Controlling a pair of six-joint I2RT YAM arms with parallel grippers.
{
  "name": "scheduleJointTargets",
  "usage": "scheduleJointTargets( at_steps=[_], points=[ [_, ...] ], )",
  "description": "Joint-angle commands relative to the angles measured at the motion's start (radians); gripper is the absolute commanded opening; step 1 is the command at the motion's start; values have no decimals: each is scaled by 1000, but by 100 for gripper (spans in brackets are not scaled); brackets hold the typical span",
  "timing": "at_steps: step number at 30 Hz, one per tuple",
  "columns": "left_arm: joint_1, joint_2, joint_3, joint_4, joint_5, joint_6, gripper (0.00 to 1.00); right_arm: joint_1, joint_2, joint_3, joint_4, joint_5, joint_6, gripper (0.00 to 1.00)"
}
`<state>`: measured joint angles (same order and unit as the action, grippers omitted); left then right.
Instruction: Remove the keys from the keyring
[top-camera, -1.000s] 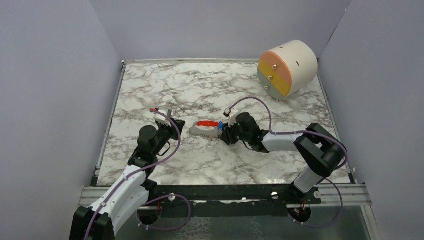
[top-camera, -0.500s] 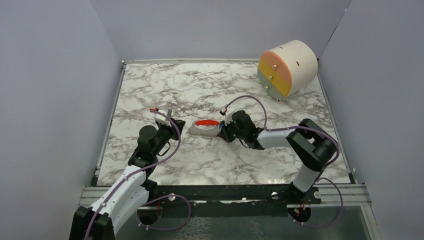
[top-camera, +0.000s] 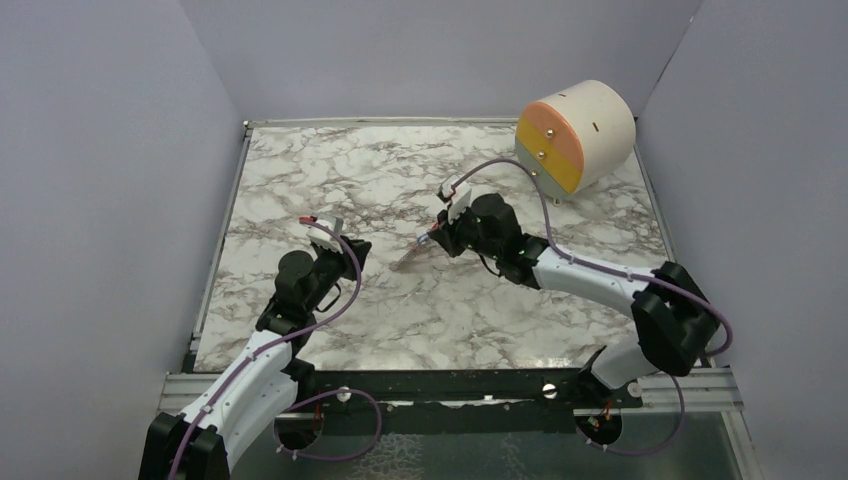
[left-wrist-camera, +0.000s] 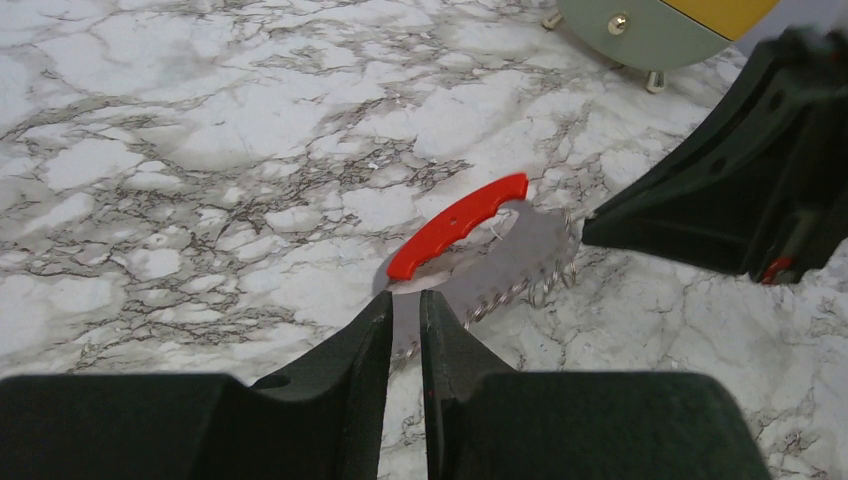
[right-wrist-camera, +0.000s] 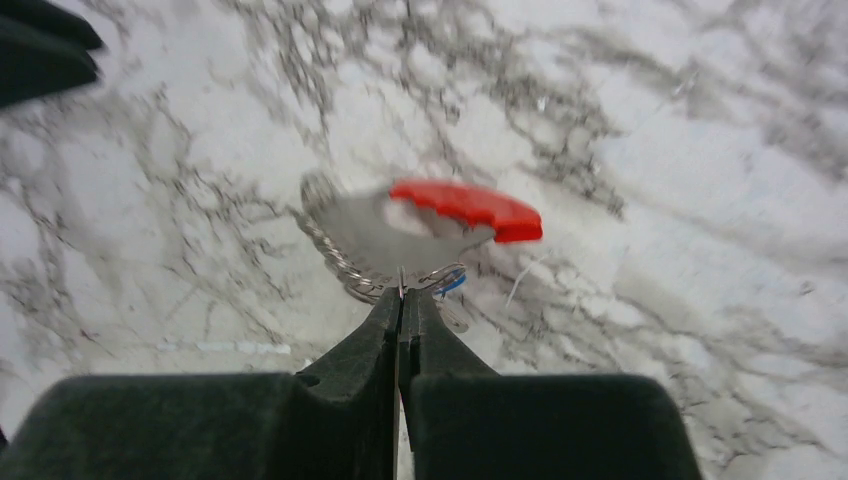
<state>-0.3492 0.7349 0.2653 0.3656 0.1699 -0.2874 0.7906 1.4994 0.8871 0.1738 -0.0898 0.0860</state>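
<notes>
Keys (right-wrist-camera: 365, 235) | pinched by right jaws, far from table (top-camera: 300, 170) edges | left jaws slightly parted

We saw our left gripper (left-wrist-camera: 406, 300) with fingers barely parted over the marble table (left-wrist-camera: 200, 150). The red keyring (left-wrist-camera: 458, 225) and fanned keys (left-wrist-camera: 520, 270) hung just beyond, held by the right gripper (left-wrist-camera: 597, 225).

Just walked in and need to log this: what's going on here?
The right gripper is pinched shut on the edge of the keys, with the red keyring attached, over the marble table. The left gripper sits just short of them, fingers barely apart. No key looks separated yet.
</notes>
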Motion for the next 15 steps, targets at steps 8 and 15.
scheduleJointTargets(
  at_steps=[8, 15],
  points=[
    [-4, -31, 82, 33, 184, -32, 19, 11, -216, 87, -114, 11, -69, 1],
    [-31, -18, 109, 147, 240, -164, 19, 17, -262, 91, -136, 8, -67, 1]
  ],
)
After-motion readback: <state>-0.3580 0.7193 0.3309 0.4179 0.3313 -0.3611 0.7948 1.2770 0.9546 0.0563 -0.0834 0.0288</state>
